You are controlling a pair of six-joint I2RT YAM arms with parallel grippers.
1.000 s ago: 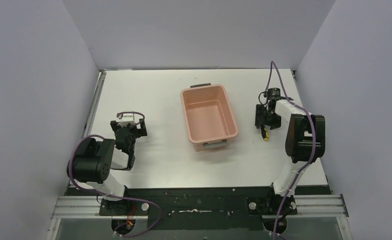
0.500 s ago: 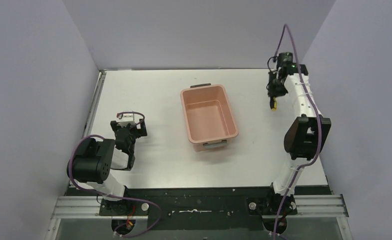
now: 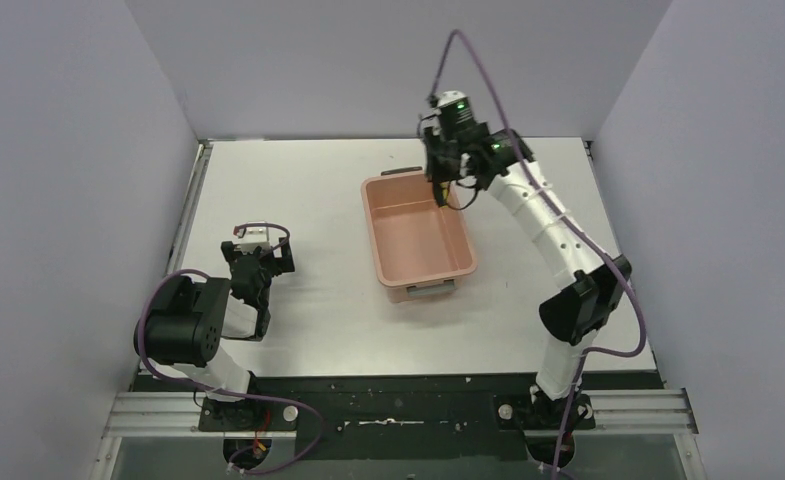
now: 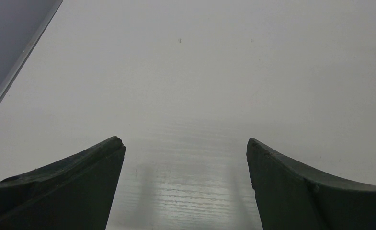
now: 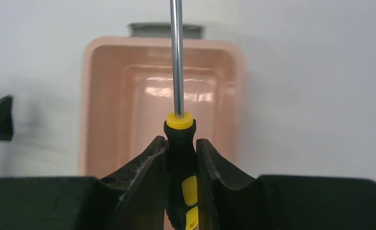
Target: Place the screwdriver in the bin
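Observation:
My right gripper [image 3: 445, 185] is shut on the black and yellow handle of the screwdriver [image 5: 180, 143] and holds it in the air over the far right corner of the salmon-pink bin [image 3: 371, 228]. In the right wrist view the thin metal shaft points away from the gripper [image 5: 181, 140], over the bin's inside [image 5: 109, 120], which holds nothing. In the top view the gripper mostly hides the screwdriver. My left gripper [image 3: 255, 285] is open and holds nothing, low over the table at the near left; its wrist view [image 4: 186, 143] shows only bare tabletop between the fingers.
Grey walls close the table in on the left, back and right. The bin has a grey handle at its far end [image 3: 402, 171] and at its near end [image 3: 429, 288]. A black strip and metal rail [image 3: 398, 400] run along the near edge.
My right arm has lifted the screwdriver from the table right of the bin, swung it up along the far right, then leftward to above the bin's far right corner. The left arm has not moved.

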